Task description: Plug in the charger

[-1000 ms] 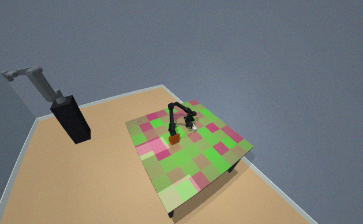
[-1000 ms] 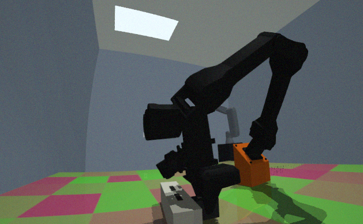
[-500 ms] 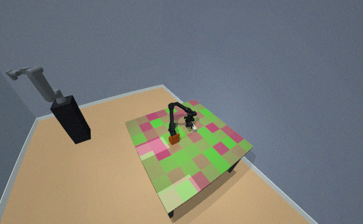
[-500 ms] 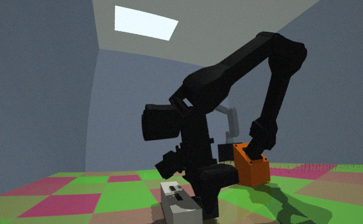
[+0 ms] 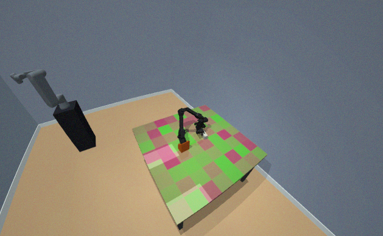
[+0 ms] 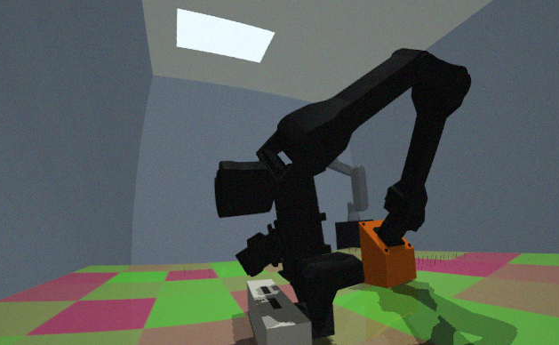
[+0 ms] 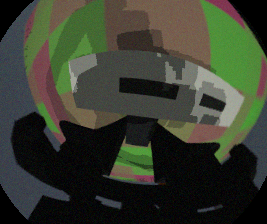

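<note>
Charger gripped near strip; prong alignment is the main risk

Black parallel-jaw gripper partly closed, approx. a third open, w/ small dark block-shaped charger clamped btwn fingertips. Charger sits at near long edge of pale grey/white box-shaped power strip in wrist view; exterior has fingers just beside strip, hiding charger. Prongs n/v, so can't confirm contact or insertion.

Strip has two dark rectangular outlets, both uncovered by charger in wrist view. Which one counts as L can't be told for sure from these angles. Step looks like pre-insertion lineup, prob. past the grasp, w/ plug-in left to do.

Risks: (1) lateral offset: charger seems off to the side of the slots, so pushing down from here would likely miss or catch the strip's edge; (2) tilt: if charger is cocked in the grip, one prong may hit first & shutter stays shut; (3) slip: small body, so a hard push might rotate it or slide it up btwn fingers; (4) strip may skid or tip if pushed off-centre; (5) wrong outlet if L/R gets mixed up. Needs centring over correct slot, then straight, even push.
</note>
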{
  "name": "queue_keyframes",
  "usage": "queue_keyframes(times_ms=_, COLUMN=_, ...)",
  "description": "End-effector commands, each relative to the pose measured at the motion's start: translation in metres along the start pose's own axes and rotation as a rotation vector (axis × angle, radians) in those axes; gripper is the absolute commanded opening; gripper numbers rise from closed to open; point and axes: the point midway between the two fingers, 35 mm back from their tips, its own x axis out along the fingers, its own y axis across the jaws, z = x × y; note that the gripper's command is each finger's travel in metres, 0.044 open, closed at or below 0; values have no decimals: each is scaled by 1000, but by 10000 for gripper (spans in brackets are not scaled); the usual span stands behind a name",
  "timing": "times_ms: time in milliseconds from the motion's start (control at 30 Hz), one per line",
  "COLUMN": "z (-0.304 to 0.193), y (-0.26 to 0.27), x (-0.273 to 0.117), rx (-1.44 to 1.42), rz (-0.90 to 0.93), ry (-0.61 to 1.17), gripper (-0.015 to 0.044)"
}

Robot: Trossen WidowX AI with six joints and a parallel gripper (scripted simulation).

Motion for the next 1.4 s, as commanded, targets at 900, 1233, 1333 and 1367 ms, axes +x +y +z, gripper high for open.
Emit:
queue_keyframes(times_ms=900, z=7, y=1, x=-1, rx=-22, rz=1, ry=-21, gripper=0)
queue_keyframes(times_ms=1233, z=6, y=1, x=-2, rx=-22, rz=1, ry=-21, gripper=0)
queue_keyframes(times_ms=1333, z=6, y=1, x=-2, rx=-22, rz=1, ry=-21, gripper=0)
queue_keyframes(times_ms=1367, z=6, y=1, x=-2, rx=-22, rz=1, ry=-21, gripper=0)
